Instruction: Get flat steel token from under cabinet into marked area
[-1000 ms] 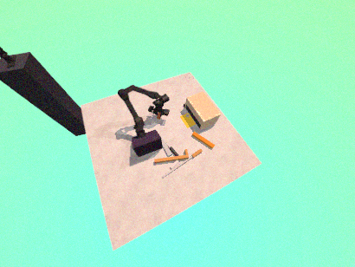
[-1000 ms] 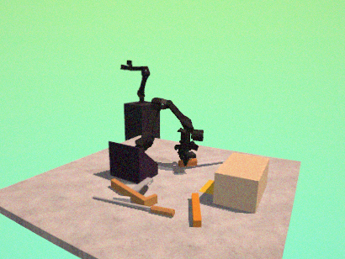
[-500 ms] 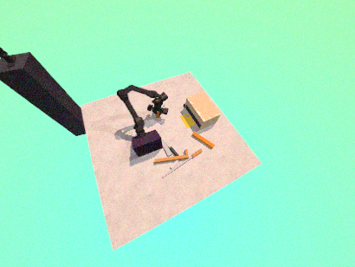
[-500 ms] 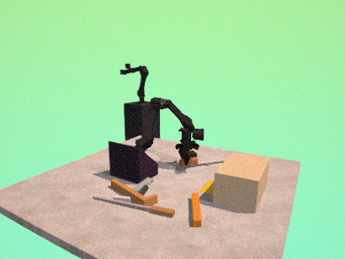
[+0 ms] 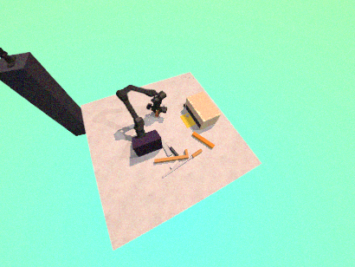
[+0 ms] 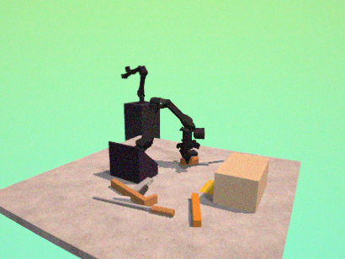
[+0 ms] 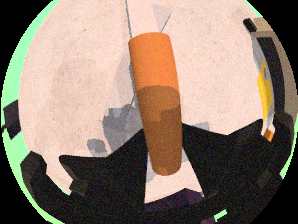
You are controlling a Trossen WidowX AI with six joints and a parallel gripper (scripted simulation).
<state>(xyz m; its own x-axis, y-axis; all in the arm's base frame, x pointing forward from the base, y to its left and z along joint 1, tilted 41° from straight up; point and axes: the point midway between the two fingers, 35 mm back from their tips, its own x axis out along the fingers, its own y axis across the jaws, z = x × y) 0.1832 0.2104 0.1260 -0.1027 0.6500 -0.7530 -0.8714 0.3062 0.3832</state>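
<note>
Gripper (image 5: 157,113) (image 6: 188,159) (image 7: 161,129) low over table (image 5: 130,195) (image 6: 63,219) (image 7: 75,75), jaws pinching orange tool handle (image 5: 157,113) (image 6: 193,161) (image 7: 155,65); handle runs out ahead of jaws, thin shaft (image 6: 214,161) (image 7: 129,20) beyond it.

Token: can't make it out in any view; by the task, under the cabinet (image 5: 203,108) (image 6: 240,178) (image 7: 289,75), off to one side of jaws; yellow marked area (image 5: 188,120) (image 6: 207,187) (image 7: 264,90) on the near side of cabinet, between it and jaws.

Handling (judged): token prob. stiff, smallish but dense for size, slippery on steel faces; too flat to pinch easily, so hook or drag from far edge, w/ light downward pressure; not fragile. Tool looks rigid, handle thick, good grip there; long shaft may lever/twist in jaws if tip snags.

Containers: no open one seen; cabinet the only enclosure, inside not visible; vent slots too small to read.

Spare tools farther off from jaws: orange bar (image 5: 203,140) (image 6: 196,210), orange L-shaped piece (image 5: 171,159) (image 6: 130,191), orange-handled rod (image 5: 196,153) (image 6: 162,210); all lying on table.
</note>
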